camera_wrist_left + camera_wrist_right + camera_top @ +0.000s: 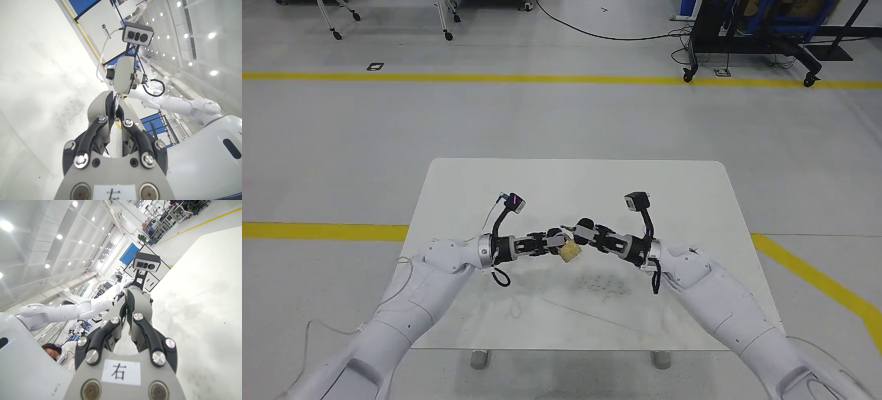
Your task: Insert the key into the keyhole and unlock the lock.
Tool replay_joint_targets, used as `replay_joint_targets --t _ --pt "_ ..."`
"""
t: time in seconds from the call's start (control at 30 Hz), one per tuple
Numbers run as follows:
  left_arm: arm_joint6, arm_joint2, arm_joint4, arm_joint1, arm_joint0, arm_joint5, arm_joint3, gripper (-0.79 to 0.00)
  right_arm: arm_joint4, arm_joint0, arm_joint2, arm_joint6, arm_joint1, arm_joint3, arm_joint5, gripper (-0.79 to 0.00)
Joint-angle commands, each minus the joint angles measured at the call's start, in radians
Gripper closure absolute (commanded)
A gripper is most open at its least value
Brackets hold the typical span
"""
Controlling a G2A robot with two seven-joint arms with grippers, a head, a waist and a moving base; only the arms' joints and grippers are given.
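Both arms meet over the middle of the white table [672, 190], and the brass-coloured lock [570, 252] sits right between the two wrists, above the tabletop. The left gripper [115, 100] is clamped tight on a silvery metal loop [115, 107], gripped edge-on between its ribbed pads, though I can't tell whether that's the shackle or a key ring. Facing it, the right gripper [126, 300] has its fingers pressed together, and what they hold is hidden.
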Motion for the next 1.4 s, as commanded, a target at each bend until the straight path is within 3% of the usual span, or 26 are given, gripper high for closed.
replay_joint_targets --t 0.0,0.4,0.57,0.67,0.77,0.87,1.1,1.23,1.33,1.37 --pt "0.001 -0.003 -0.012 0.002 -0.001 -0.001 0.009 0.0 0.027 -0.001 0.0 0.028 0.0 -0.005 -0.016 0.0" --pt "0.012 -0.002 0.073 0.005 -0.026 -0.012 0.047 0.0 0.093 -0.005 0.022 0.063 0.001 0.0 -0.021 0.0" --pt "0.023 -0.01 -0.024 0.0 0.009 0.146 0.006 0.0 0.074 -0.012 0.03 0.046 0.002 -0.018 -0.007 0.0" --pt "-0.006 -0.022 -0.112 -0.004 0.006 0.281 0.021 0.0 0.0 -0.028 0.07 0.003 0.011 -0.039 -0.009 0.0" --pt "-0.002 -0.027 -0.14 -0.01 -0.005 0.361 0.054 0.0 -0.103 -0.055 0.116 -0.056 0.021 -0.071 -0.01 0.0" --pt "0.041 -0.022 -0.089 -0.013 -0.02 0.367 0.065 0.0 -0.065 -0.103 0.148 -0.078 0.03 -0.136 -0.029 0.0" --pt "0.041 -0.022 -0.089 -0.013 -0.02 0.367 0.065 0.0 -0.065 -0.103 0.148 -0.078 0.03 -0.136 -0.029 0.0" --pt "0.065 -0.035 -0.13 -0.013 0.002 0.522 0.02 0.0 -0.047 -0.112 0.136 -0.072 0.027 -0.141 -0.014 0.0" --pt "-0.019 -0.047 -0.283 -0.016 0.003 0.838 0.024 0.0 -0.135 -0.091 0.156 -0.058 0.031 -0.133 -0.018 0.0" --pt "0.004 -0.043 -0.267 -0.016 -0.02 0.913 0.031 0.0 -0.165 -0.088 0.17 -0.057 0.034 -0.14 -0.041 0.0"
